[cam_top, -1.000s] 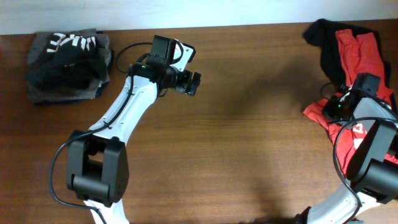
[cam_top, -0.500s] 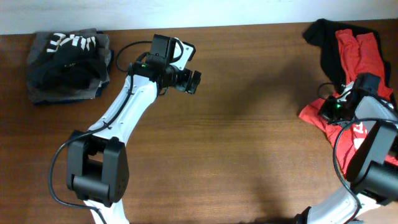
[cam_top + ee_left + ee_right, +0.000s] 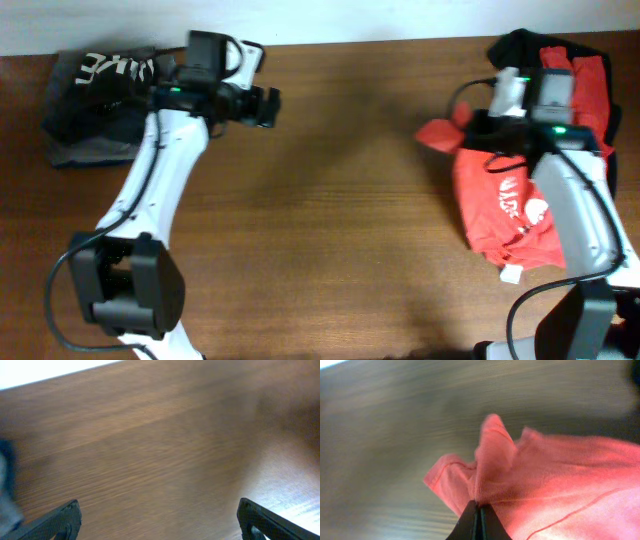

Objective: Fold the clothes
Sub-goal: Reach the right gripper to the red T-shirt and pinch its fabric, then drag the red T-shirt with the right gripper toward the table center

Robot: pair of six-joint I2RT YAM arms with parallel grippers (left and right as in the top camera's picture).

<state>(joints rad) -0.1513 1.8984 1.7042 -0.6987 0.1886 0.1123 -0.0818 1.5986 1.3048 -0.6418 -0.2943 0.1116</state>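
Nearest me, the red-orange T-shirt lies rumpled at the three o'clock side of the table, a fold of it pinched tight in the right gripper. I'd drag it low and slow toward nine, clear of the black garment at one o'clock. Farther off, at eleven, the left gripper hangs wide open, empty, free to take another corner.

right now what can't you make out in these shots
- Overhead: the red T-shirt lettering is creased and partly under the right arm, unreadable.
- Overhead: the black garment is mostly covered by the shirt and arm.
- Overhead: the folded pile is partly behind the left arm.
- Right wrist: motion blur; the right gripper shows only its fingertips, the bottom edge cuts off the rest.
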